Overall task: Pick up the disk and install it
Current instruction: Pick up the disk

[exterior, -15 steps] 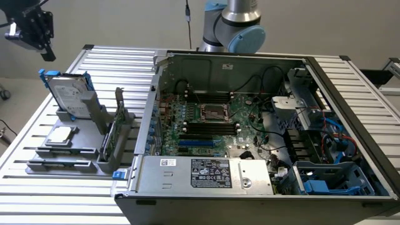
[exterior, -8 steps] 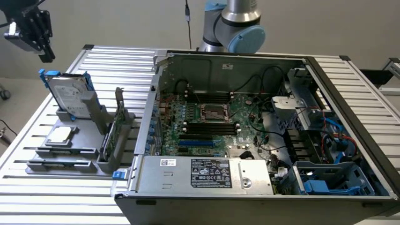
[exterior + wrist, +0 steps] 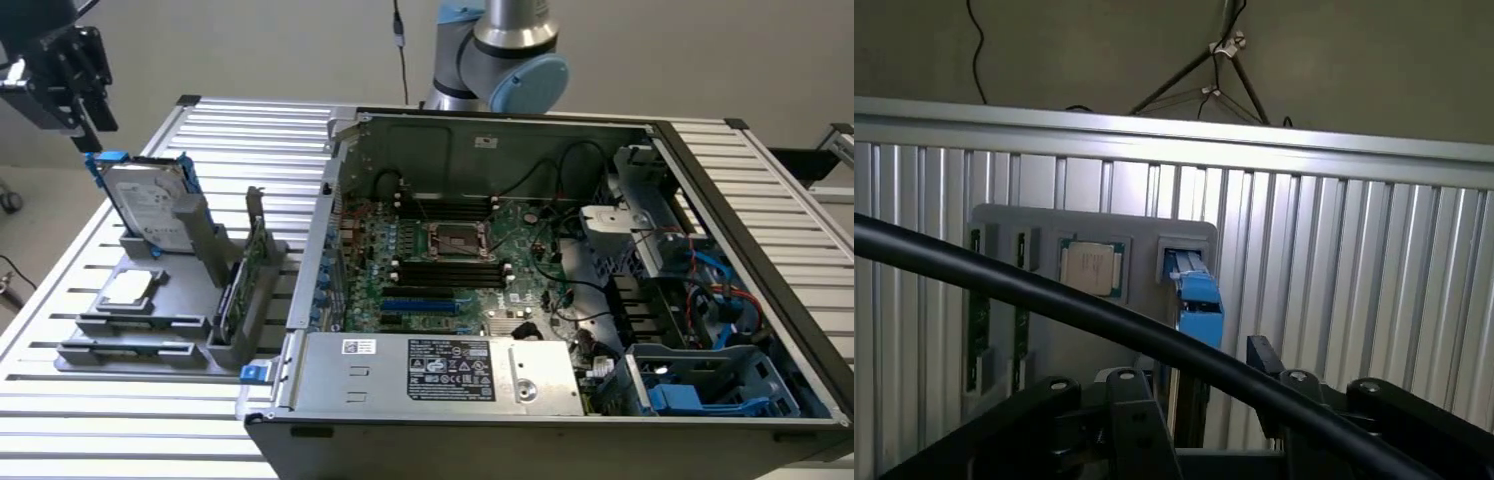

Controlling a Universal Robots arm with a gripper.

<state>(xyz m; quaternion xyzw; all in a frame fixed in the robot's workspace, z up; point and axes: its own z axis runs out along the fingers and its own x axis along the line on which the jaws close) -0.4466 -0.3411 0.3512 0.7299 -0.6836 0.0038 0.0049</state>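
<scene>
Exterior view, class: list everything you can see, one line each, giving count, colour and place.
table: one, silver slatted, under everything
fixture: one, grey, on the table, exterior view's left
disk: one, silver-grey in blue carrier, upright in the fixture
CPU chip: one, silver, flat on the fixture
circuit card: one, green, on edge in the fixture
computer case: one, silver-grey, open, centre
motherboard: one, green, inside the case
robot arm: one, grey and light blue, behind the case
tool: one, black, open, just above the disk

The ribbed metal table (image 3: 227, 125) carries an open computer case (image 3: 454, 150) (lid off) across its middle, and a grey parts holder (image 3: 147, 325) just beside it, toward one edge.
</scene>
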